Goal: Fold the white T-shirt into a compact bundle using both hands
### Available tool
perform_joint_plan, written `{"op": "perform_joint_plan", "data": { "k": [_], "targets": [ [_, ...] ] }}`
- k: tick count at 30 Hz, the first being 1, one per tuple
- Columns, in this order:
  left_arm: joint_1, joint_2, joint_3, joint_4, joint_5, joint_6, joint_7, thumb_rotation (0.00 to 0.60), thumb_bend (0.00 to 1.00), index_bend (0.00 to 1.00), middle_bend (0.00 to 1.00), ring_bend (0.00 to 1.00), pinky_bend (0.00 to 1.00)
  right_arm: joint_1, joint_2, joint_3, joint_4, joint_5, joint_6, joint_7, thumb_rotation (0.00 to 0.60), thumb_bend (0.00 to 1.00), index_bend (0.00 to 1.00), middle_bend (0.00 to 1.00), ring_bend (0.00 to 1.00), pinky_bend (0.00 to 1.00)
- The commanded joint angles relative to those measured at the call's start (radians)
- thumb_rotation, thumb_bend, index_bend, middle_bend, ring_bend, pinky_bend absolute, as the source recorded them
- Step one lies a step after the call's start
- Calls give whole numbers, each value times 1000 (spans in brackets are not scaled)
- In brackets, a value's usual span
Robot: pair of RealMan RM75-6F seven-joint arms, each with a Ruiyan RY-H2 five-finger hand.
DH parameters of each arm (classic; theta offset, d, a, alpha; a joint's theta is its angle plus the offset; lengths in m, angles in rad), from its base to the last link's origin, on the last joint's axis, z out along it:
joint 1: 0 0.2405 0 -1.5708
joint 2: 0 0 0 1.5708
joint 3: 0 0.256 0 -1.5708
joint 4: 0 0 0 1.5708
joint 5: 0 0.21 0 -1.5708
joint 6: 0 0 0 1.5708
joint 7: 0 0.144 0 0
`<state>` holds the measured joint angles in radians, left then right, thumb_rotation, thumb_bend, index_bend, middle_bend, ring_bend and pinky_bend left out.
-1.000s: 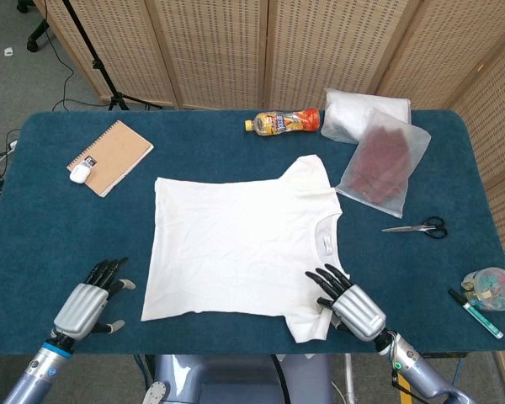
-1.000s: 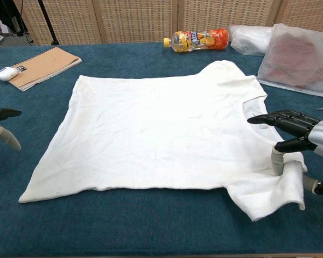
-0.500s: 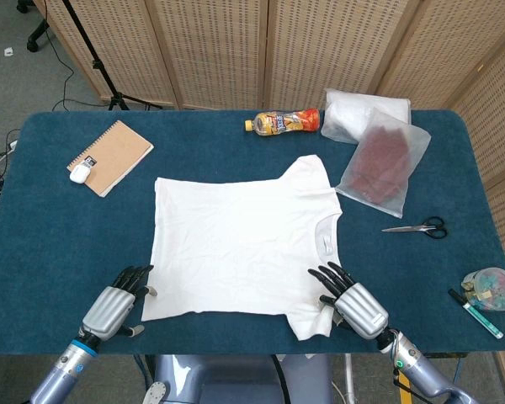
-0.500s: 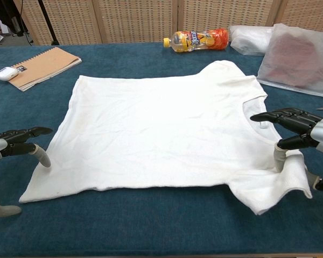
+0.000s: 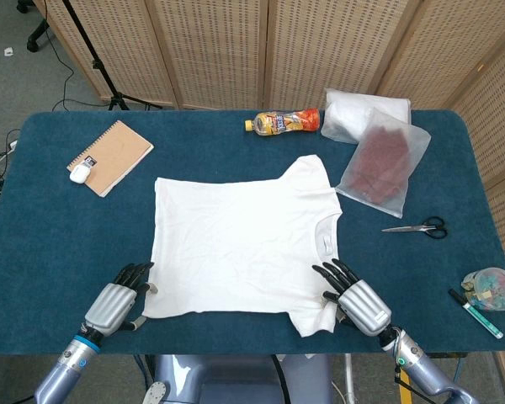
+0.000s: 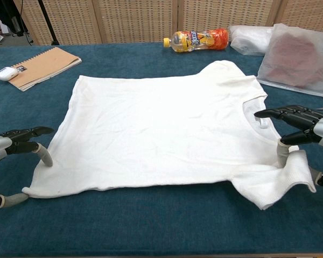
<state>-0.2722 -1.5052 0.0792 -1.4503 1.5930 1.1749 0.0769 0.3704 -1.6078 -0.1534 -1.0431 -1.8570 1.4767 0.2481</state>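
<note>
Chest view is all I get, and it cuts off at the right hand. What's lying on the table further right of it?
Observer: Black-handled metal scissors lie flat on the blue table, off to the right of the white T-shirt collar and clear of the right hand.
Operator: Anything closer to the front edge on that side?
Observer: Yes, a round clear plastic container sits near the table's right edge, with a green and white marker pen beside it on the near side.
</note>
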Motion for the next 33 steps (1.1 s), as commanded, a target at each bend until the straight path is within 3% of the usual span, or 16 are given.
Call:
{"op": "perform_joint_plan", "data": {
  "k": [1,17,26,33],
  "targets": [
    [-3,-2,1,2,-1,-3,-2,600,270,360,0,0,0,0,0,0,0,0,0,0,600,707,595,66,0,0],
    [-31,-2,11,4,-29,-52,-40,600,439,484,0,0,0,0,14,7,-6,10,10,17,600,723,595,66,0,0],
    [-39,-11,1,-2,-46,-53,-29,600,527,664,0,0,0,1,21,13,-13,15,15,26,600,724,595,66,0,0],
    [-41,-7,-2,-7,-55,-47,-14,600,578,718,0,0,0,0,24,12,-17,13,19,28,600,723,598,66,0,0]
  ]
}}
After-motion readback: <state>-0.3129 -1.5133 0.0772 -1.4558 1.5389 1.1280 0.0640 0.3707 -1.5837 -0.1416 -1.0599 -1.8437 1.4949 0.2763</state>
